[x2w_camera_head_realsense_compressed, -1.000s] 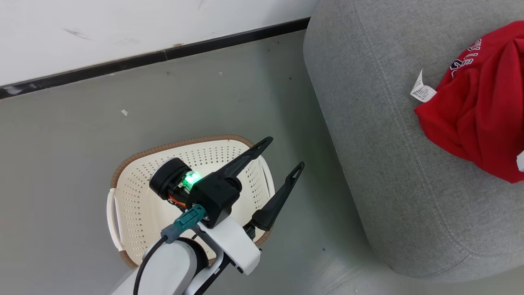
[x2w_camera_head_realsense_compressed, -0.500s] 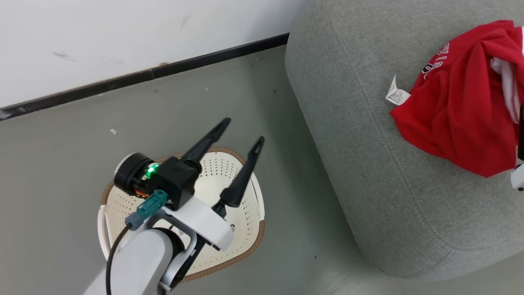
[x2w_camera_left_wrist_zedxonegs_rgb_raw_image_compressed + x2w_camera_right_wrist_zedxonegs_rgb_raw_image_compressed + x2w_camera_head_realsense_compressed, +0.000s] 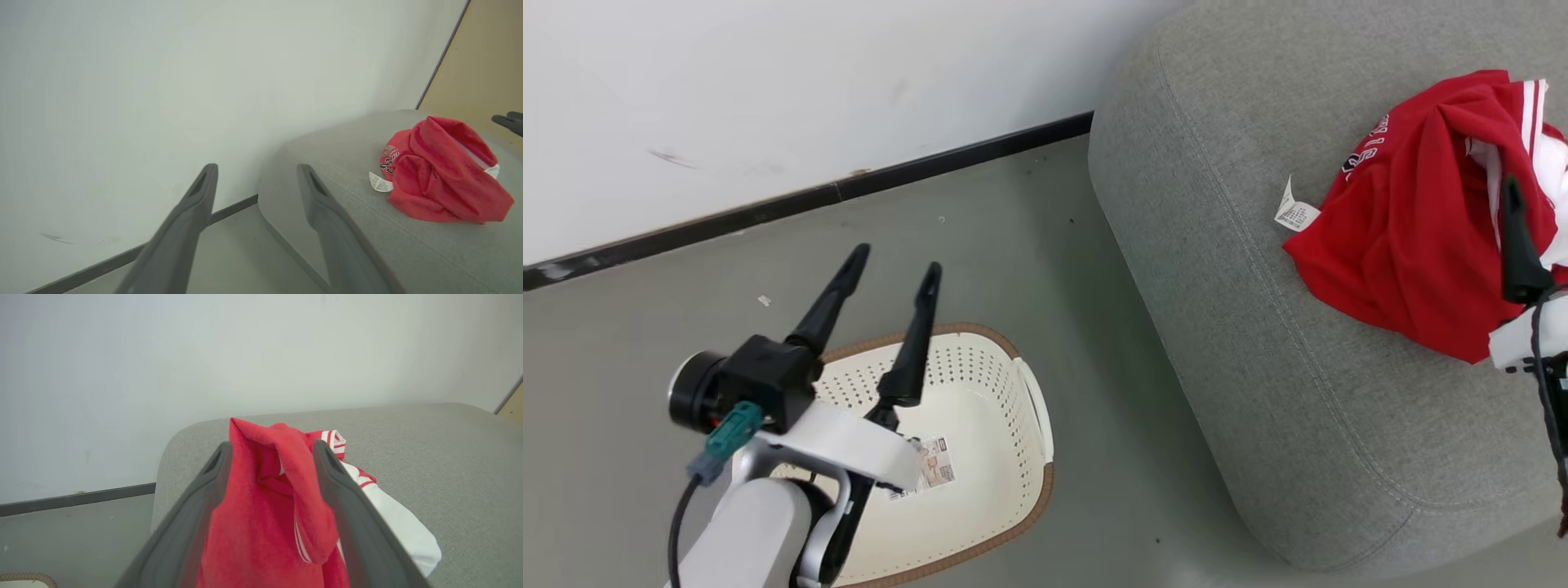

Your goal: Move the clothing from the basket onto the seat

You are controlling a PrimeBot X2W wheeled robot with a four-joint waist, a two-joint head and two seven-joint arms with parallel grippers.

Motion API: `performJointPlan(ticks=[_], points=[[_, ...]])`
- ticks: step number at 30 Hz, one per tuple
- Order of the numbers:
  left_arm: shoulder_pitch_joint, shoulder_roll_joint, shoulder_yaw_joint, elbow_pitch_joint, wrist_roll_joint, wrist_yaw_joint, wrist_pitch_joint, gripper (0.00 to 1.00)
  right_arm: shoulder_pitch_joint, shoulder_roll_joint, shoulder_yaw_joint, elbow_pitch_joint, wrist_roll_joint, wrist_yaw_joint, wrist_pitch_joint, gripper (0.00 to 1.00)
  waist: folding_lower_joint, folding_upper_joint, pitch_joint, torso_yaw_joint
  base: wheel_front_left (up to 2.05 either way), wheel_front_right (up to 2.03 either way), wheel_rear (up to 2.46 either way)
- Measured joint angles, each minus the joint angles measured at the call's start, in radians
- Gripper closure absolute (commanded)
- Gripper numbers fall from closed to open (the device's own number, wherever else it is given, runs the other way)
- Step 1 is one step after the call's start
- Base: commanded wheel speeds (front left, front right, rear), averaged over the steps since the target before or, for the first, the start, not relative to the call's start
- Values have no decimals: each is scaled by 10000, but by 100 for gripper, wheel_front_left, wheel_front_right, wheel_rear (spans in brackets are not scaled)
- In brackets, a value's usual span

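Observation:
The red clothing (image 3: pixel 1413 237) lies bunched on the grey seat (image 3: pixel 1258 343), a white paper tag (image 3: pixel 1294 214) sticking out at its left. The clothing (image 3: pixel 441 183) also shows on the seat (image 3: pixel 408 253) in the left wrist view. The cream basket (image 3: pixel 992 367) stands on the floor with only a label (image 3: pixel 935 465) in its base. My left gripper (image 3: pixel 894 263) is open over the basket's far-left rim, nothing between its fingers (image 3: pixel 204 192). My right gripper (image 3: pixel 271 446) is open just over the clothing (image 3: pixel 261 522), which shows between its fingers. One right finger (image 3: pixel 1515 245) rises at the head view's right edge.
A white wall (image 3: pixel 768 98) with a dark skirting strip (image 3: pixel 809 200) runs behind the basket and the seat. Grey floor (image 3: pixel 1078 269) separates the basket from the seat's rounded corner. A tan panel (image 3: pixel 486 61) stands beyond the seat.
The head camera has shifted. My left arm has swung left off the basket's middle, uncovering the base label. A right finger has come into view over the clothing.

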Motion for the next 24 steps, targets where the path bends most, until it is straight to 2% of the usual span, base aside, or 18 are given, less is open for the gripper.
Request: performJointPlan(ticks=[10,16,24], points=[[1051,174,1009,339,-140,803,-848,0,9,531,1062,-779,-10,-2,0,0,0,0,-514,431,0,0,0],[1902,-59,1697,499,-311,1388,-1409,0,84,1022,1962,-1001,-56,0,0,0,0,0,-887,881,0,0,0],[2451,-31,2059,671,-405,1611,-1499,0,606,1588,2479,-1244,-56,-2,0,0,0,0,-1292,1359,0,0,0]])
